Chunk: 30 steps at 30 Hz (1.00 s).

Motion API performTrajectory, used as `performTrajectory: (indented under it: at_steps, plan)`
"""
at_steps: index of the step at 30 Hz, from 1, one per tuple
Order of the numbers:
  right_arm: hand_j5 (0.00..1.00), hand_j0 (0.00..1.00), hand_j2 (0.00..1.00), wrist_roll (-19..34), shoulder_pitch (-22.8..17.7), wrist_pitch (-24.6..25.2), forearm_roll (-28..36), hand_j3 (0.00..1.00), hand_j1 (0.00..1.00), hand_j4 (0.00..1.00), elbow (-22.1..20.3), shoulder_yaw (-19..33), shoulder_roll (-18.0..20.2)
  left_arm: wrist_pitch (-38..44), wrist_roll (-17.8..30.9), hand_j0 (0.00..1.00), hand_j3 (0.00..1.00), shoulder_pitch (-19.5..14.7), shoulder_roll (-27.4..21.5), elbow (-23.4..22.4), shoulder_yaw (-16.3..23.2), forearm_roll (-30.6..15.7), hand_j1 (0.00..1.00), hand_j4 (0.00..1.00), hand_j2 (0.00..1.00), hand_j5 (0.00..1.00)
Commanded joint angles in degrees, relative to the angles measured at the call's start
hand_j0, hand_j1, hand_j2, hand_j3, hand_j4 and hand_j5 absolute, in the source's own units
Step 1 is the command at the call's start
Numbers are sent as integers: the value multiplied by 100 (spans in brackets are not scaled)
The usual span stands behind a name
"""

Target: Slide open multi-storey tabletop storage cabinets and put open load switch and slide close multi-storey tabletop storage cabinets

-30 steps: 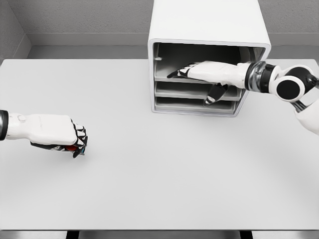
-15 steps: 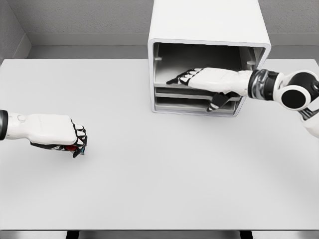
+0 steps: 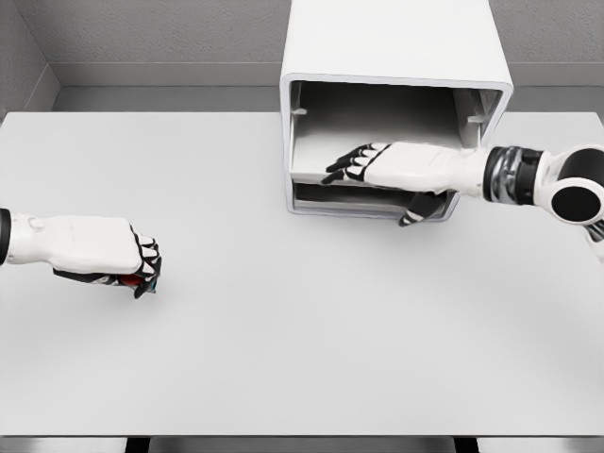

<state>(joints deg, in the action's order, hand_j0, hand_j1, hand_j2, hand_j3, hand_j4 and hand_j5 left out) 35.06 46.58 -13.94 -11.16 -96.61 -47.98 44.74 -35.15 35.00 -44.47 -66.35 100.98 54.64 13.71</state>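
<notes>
A white multi-storey cabinet [image 3: 394, 42] stands at the back of the table, its front facing me. My right hand [image 3: 374, 187] reaches into it from the right. Its fingers [image 3: 347, 168] lie on top of a grey drawer [image 3: 310, 178] and its thumb [image 3: 415, 210] hooks under the drawer's front, so the hand is shut on the drawer. The space above this drawer is hollow. At the far left my left hand [image 3: 143, 270] rests just above the table as a fist, shut on a small red and blue load switch [image 3: 133, 280] that the fingers mostly hide.
The white table [image 3: 302, 340] spreads wide between the two hands and in front of the cabinet. A lower drawer [image 3: 340, 201] sits under the held one. Grey walls run behind the table and at the far left.
My right hand has drawn back toward me and slightly right, and the drawer it holds has slid out with it. The left hand has barely shifted.
</notes>
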Motion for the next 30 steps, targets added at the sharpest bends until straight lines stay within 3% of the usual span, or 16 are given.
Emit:
performTrajectory:
  at_steps: [1,4,19,26,30]
  plan:
    - [100,100,100,-6,-26,-101,9,100,100,100,-59,43,96,15,0,39,39,0,-10,0,-6,-35,39,39,39,39]
    - [100,100,100,-6,-176,-355,17,100,100,100,-86,245,166,15,0,39,39,0,-10,0,-6,-35,39,39,39,39]
    - [100,100,100,-6,-369,-988,17,100,100,100,-367,262,263,15,0,39,39,0,-19,0,-23,-35,39,39,39,39]
    - [100,100,100,-6,-501,-1366,26,100,100,100,-402,386,492,15,0,39,39,0,-10,0,-23,-79,39,39,39,39]
    - [100,100,100,-6,-501,-1366,53,100,100,100,-402,473,457,15,0,39,39,-228,-10,0,-32,-422,39,39,39,39]
